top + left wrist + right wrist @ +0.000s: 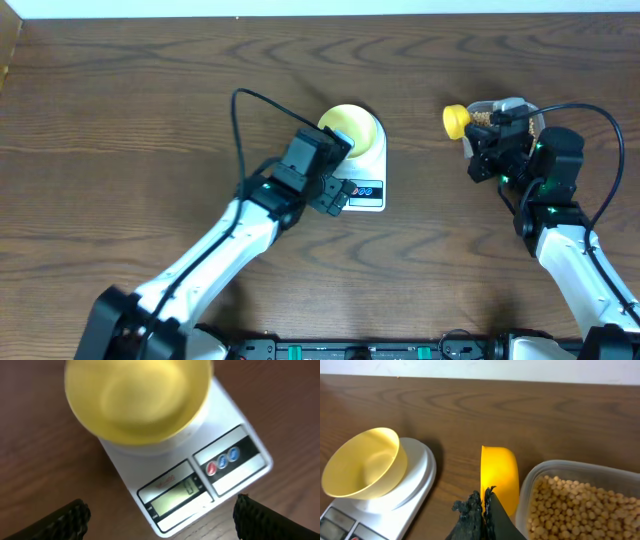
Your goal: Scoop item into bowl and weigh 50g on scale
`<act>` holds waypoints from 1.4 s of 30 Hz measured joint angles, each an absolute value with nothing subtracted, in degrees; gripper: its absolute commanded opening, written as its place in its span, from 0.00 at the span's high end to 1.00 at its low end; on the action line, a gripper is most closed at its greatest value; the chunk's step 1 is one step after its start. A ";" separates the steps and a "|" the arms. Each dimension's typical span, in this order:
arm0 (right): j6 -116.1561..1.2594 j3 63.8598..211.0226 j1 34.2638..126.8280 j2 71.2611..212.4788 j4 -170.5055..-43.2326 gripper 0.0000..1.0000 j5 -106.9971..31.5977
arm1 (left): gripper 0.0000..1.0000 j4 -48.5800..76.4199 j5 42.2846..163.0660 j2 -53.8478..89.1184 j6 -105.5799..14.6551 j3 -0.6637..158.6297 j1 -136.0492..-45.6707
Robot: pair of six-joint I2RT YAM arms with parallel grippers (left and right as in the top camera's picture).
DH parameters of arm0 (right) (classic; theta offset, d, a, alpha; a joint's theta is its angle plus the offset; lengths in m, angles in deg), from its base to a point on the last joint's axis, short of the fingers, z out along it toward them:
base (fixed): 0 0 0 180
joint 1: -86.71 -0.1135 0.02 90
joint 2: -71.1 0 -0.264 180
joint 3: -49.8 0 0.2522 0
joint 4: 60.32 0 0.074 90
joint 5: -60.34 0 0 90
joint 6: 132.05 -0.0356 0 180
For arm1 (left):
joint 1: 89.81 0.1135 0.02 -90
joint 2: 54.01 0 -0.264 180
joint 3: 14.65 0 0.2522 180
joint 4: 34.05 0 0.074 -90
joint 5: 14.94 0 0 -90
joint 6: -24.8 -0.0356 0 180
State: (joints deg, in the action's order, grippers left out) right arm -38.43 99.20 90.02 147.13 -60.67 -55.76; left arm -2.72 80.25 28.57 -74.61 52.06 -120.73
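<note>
Leftmost, the left gripper [160,516] hovers with its 2 fingers spread wide and empty over the scale [235,415], on which the empty bowl [135,395] sits, while further right the right gripper [484,502] is clamped on the yellow scoop [499,472] just beside the clear tub [580,466] holding the beans [575,505].

Closed gripper [484,497] at bottom centre, apparently pinching a yellow scoop [499,472] turned on its side. Right, a tub [580,466] of beans [570,505]. Left, a bowl [365,462] sits on the scale [417,467].
</note>
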 measured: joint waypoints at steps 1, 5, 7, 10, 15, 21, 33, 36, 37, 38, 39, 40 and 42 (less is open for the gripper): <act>-38.39 99.20 90.02 147.13 -60.13 0.99 -55.61 | 0.06 -2.64 81.78 27.11 -75.75 52.06 -119.85; -38.24 99.20 90.02 147.13 -58.97 0.99 -55.50 | 0.06 -2.44 86.28 20.36 -80.20 52.06 -115.77; -38.21 99.20 90.02 147.13 -58.47 0.99 -55.46 | 0.07 -2.22 87.29 17.36 -82.52 52.06 -114.15; -38.17 99.20 90.02 147.13 -57.75 0.99 -55.37 | 0.06 -0.71 88.34 14.02 -85.65 52.06 -113.43; -38.02 99.20 90.02 147.13 -57.02 0.99 -55.35 | 0.06 2.74 93.50 12.88 -87.85 52.06 -113.49; -38.02 99.20 90.02 147.13 -55.56 0.99 -55.35 | 0.06 3.05 95.03 10.63 -84.64 52.06 -113.49; -36.99 99.20 90.02 147.13 -54.53 0.99 -55.31 | 0.06 1.21 87.99 6.63 -76.23 52.06 -113.49; -36.95 99.20 90.02 147.13 -54.53 0.99 -55.28 | 0.06 1.23 87.97 6.63 -75.70 52.06 -113.49; -36.92 99.20 90.02 147.13 -54.55 0.99 -55.26 | 0.07 1.21 87.97 6.63 -75.68 52.06 -113.49; -36.92 99.20 90.02 147.13 -54.55 0.99 -55.22 | 0.06 1.23 87.97 6.63 -75.68 52.06 -113.49; -36.92 99.20 90.02 147.13 -54.55 0.99 -55.17 | 0.06 1.23 87.94 6.63 -75.68 52.06 -113.49; -36.90 99.20 90.02 147.13 -54.55 0.99 -55.15 | 0.06 1.23 87.94 6.63 -75.68 52.06 -113.49; -36.84 99.20 90.02 147.13 -54.55 0.99 -55.15 | 0.06 1.23 87.83 6.63 -75.68 52.06 -113.49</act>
State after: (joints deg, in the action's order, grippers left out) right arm -36.84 99.20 90.02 147.13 -54.55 -55.15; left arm 1.23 87.83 6.63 -75.68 52.06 -113.49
